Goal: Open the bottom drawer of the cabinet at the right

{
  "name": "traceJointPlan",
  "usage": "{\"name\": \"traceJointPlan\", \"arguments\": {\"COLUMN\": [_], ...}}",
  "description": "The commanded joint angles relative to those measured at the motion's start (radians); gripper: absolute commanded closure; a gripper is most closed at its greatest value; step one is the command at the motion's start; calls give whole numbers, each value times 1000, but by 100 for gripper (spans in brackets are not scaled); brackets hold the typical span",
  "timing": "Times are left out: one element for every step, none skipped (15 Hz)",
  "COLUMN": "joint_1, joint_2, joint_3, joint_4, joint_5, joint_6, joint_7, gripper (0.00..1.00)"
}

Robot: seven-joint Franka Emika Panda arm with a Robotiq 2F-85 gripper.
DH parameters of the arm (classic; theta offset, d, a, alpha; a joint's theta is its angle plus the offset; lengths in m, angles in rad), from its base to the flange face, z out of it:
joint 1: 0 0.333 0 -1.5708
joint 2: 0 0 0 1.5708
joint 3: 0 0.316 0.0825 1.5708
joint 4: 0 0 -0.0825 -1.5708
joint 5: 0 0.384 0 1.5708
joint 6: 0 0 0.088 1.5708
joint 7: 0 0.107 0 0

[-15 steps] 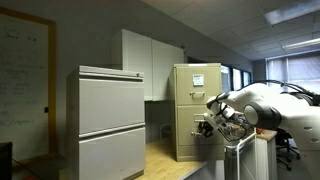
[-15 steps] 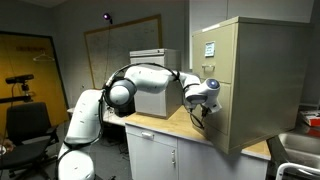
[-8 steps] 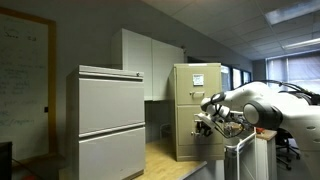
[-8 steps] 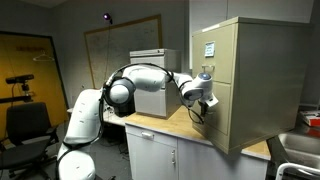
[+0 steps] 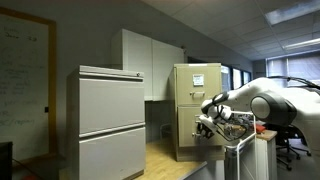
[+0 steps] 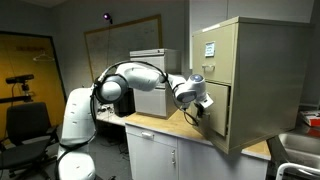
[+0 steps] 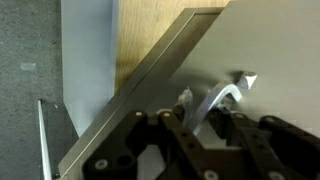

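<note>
The tall tan cabinet (image 5: 196, 88) stands on a wooden counter, with white paper labels on its top drawer; it shows in both exterior views (image 6: 262, 60). My gripper (image 6: 203, 105) is at the front of the bottom drawer (image 6: 219, 122), which stands out a little from the cabinet body. In an exterior view the gripper (image 5: 206, 126) hides part of that drawer (image 5: 185, 140). In the wrist view my fingers (image 7: 198, 118) are closed around the drawer's bent metal handle (image 7: 224, 98) on the pale drawer front (image 7: 275, 45).
A wide pale grey two-panel cabinet (image 5: 110, 120) stands beside the tan one, also in the other exterior view (image 6: 150, 72). White wall cupboards (image 5: 150, 58) hang behind. The wooden countertop (image 6: 168, 126) runs under the arm. An office chair (image 6: 30, 125) stands by the robot base.
The arm has drawn back away from the cabinet, still holding the handle. The bottom drawer front has come out a little with it.
</note>
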State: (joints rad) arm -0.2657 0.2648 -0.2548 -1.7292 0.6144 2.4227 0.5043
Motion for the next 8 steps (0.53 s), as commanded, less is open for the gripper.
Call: {"name": "traceJointPlan", "arguments": {"joint_1": [16,16,17,18,20,22,24,27], "joint_2": [-161,-183,-205,-230,-256,-282,-311,-339], "joint_3": [39,42,43,45,46,47,47,47], "joint_4": [-223,-254,-286,-319,-354,-387,-422,-458], "joint_5": [-5,1,6,9,12,14,18,20], "joint_6": [-27,-16,-7,2,9,13,19,24], "joint_7": [-107,-121,-133,-144,-154,-163,-174,-183], "gripper": [94,94,94,94,94,94,94,94]}}
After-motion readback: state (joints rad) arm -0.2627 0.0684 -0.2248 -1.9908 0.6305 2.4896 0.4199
